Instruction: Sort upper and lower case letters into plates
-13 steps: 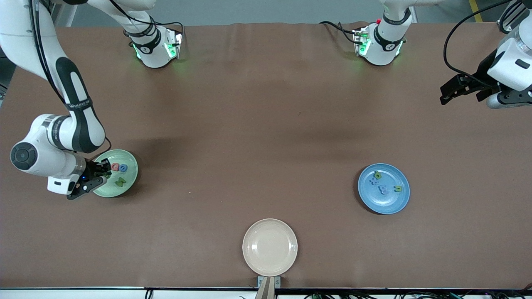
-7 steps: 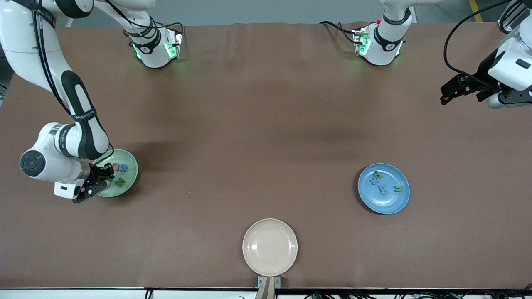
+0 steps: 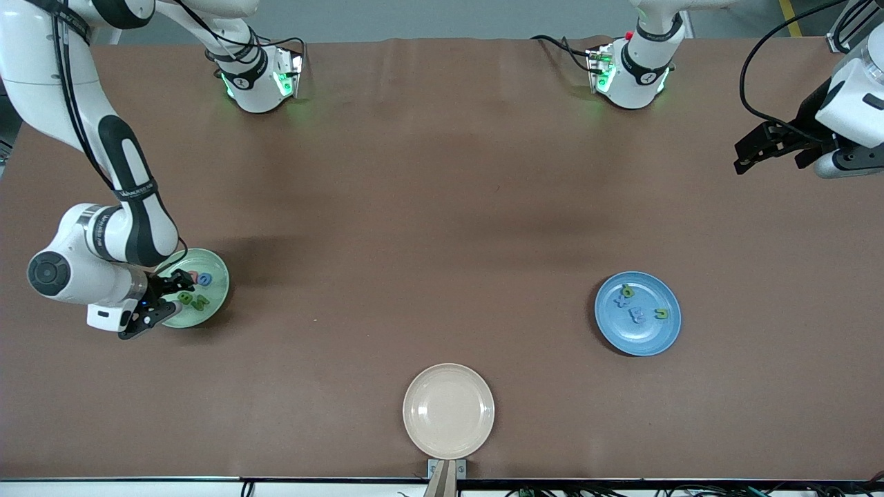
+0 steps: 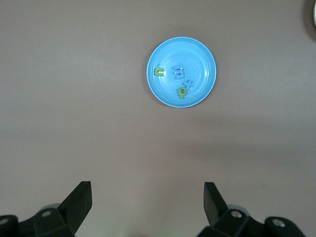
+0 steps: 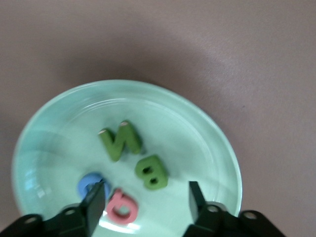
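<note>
The open right claw (image 3: 160,298) hangs over the round green plate (image 3: 214,266), where a chunky green B (image 5: 152,172) now lies, while the open left claw (image 4: 147,203) waits high up, away from the smooth blue plate (image 3: 663,335).

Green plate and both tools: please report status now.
Right tool open over green plate, green B lying in it. Left tool open, waiting. Nothing in the way.

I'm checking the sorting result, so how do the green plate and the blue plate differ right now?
The green plate lies toward the right arm's end of the table, the blue plate toward the left arm's. The open right gripper hangs over the green plate; the open left gripper waits far from the blue plate. Both are round, shallow, similar in size, and hold small letters.
</note>
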Available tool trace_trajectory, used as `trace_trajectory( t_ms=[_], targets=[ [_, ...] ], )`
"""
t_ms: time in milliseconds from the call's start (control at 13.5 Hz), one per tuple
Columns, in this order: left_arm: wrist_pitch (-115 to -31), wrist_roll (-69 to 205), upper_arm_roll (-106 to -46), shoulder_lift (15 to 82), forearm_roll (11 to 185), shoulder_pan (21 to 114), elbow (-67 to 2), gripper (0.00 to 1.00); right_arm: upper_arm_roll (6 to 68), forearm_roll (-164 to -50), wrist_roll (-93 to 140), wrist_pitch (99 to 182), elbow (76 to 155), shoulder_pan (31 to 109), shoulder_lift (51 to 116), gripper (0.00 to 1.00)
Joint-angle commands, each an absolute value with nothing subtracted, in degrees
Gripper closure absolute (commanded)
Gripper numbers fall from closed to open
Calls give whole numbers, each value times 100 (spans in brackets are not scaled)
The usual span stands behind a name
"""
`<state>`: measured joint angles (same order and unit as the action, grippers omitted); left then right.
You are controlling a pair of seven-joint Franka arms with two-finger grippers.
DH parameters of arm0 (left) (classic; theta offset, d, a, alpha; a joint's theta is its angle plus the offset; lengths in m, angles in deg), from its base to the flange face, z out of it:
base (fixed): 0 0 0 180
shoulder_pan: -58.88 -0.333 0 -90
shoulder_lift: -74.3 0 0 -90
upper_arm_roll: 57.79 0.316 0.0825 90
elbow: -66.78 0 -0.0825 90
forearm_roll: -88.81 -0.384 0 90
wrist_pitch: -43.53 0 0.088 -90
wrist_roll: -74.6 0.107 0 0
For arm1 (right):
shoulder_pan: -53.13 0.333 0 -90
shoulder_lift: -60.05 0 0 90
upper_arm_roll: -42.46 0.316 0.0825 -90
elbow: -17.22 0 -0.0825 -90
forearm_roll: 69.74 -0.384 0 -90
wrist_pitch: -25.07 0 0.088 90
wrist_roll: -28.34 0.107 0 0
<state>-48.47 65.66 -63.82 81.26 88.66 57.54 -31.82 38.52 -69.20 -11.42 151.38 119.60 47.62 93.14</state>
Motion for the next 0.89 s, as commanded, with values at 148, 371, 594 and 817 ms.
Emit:
trace_trajectory(
  t_ms=[148, 371, 594, 817],
  targets=[
    [-4831, 6660, -6394, 8124, 8881, 5712, -3105, 0, 3991, -6991, 738, 13523, 12189, 5014, 7906, 0],
    [-4831, 6660, -6385, 8124, 8881, 5712, -3113, 0, 3991, -7044, 1698, 13125, 12355, 5234, 7299, 0],
    [-4831, 6660, -6385, 8115, 8881, 5712, -3105, 0, 3991, -7044, 2375, 12941, 12365, 5409, 6816, 0],
    [-4831, 6660, -6385, 8107, 8881, 5712, -3105, 0, 3965, -6939, 2746, 12451, 11955, 5639, 6340, 0]
  ],
)
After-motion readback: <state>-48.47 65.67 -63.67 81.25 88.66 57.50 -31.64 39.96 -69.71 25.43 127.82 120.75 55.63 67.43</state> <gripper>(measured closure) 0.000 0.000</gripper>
